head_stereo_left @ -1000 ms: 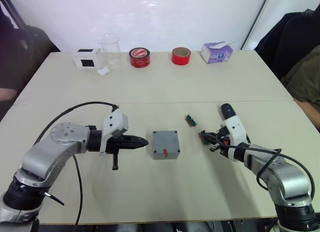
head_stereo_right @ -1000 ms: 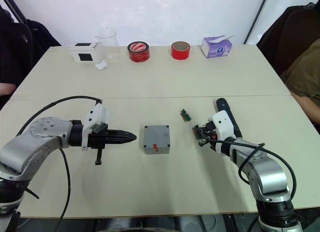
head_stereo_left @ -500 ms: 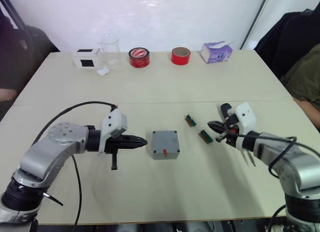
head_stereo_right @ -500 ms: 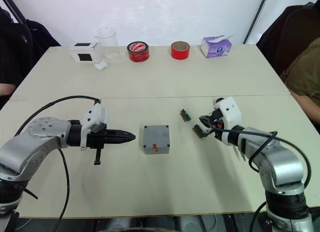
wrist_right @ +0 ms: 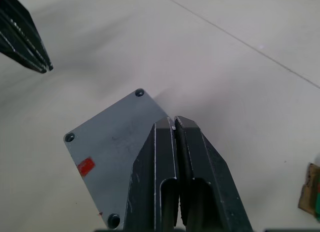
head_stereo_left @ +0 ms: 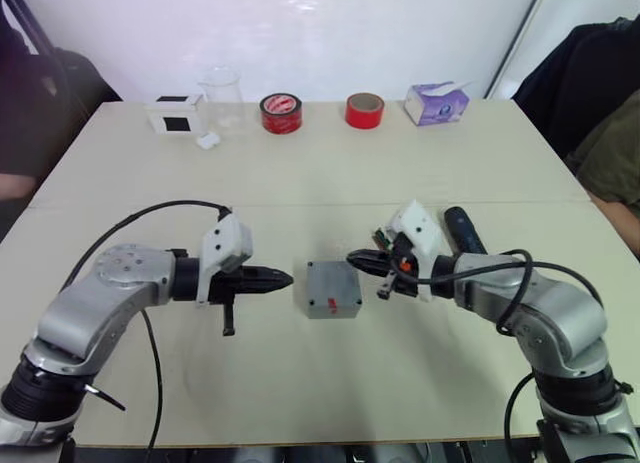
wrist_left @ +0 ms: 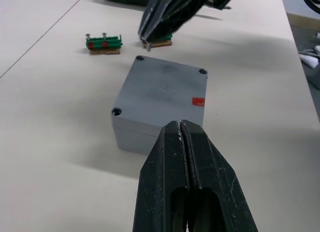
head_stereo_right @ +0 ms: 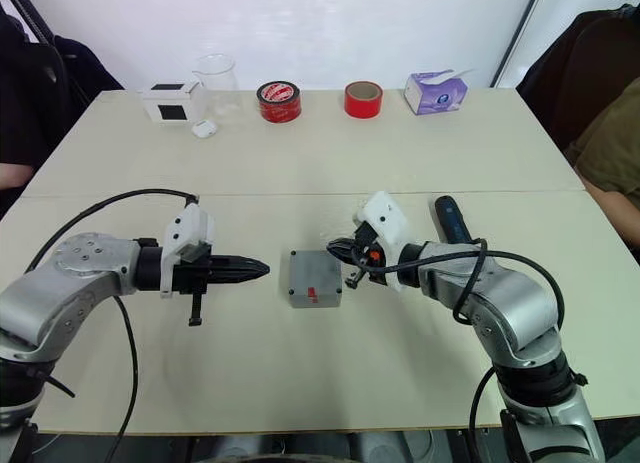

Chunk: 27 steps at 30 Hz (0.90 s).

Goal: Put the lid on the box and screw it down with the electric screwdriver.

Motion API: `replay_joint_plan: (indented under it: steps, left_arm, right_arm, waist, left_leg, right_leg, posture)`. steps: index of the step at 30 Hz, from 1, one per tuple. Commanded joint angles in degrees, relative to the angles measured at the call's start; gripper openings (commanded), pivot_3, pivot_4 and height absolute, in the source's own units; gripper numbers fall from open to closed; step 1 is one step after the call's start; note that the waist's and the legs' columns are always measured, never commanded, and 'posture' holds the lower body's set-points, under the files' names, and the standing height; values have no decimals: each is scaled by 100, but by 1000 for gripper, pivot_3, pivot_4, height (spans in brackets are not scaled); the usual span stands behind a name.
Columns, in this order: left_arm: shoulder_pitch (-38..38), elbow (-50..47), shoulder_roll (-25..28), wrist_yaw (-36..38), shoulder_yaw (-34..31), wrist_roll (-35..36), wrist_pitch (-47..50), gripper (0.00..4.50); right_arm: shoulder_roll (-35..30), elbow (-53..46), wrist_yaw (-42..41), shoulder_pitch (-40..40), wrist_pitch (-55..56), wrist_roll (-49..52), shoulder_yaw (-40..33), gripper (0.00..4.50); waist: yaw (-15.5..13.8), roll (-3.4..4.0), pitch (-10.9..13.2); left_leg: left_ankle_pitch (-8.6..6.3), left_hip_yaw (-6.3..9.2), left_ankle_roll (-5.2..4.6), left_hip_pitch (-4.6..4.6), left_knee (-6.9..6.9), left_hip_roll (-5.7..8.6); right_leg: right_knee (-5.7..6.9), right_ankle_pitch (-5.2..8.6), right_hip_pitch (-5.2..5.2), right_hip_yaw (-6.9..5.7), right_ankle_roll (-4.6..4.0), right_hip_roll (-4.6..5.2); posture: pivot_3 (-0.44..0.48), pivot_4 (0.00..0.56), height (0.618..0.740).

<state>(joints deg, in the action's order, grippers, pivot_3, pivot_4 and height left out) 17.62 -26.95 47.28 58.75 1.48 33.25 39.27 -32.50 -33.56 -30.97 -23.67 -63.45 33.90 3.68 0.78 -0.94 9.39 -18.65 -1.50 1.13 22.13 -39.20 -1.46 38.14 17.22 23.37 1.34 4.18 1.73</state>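
while both sit closed, the box lies between left end effector and right end effector.

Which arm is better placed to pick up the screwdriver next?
The right. The screwdriver lies on the table just beside the right arm, behind its shut claw, while the left claw sits left of the box.
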Motion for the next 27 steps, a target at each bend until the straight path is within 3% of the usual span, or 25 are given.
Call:
replay_joint_plan:
  steps: [1, 27]
  left_arm:
    - [-81, -264, 50, -75, -191, 120, -2, 0]
    - [-161, -391, 67, -245, -195, 261, 44, 0]
  right_arm:
    - [-20, -8, -14, -97, 167, -27, -6, 47]
    - [-44, 338, -57, -97, 393, -268, 295, 47]
  waist:
    - [2, 0, 0]
    - [9, 0, 0]
  left_leg:
    - [0, 0, 0, 0, 0, 0]
    - [0, 0, 1, 1, 0, -2]
  right_leg:
    - [0, 0, 1, 0, 0, 0]
    - [4, 0, 4, -1, -1, -2]
  posture:
    - [0, 150, 740]
    - [0, 150, 740]
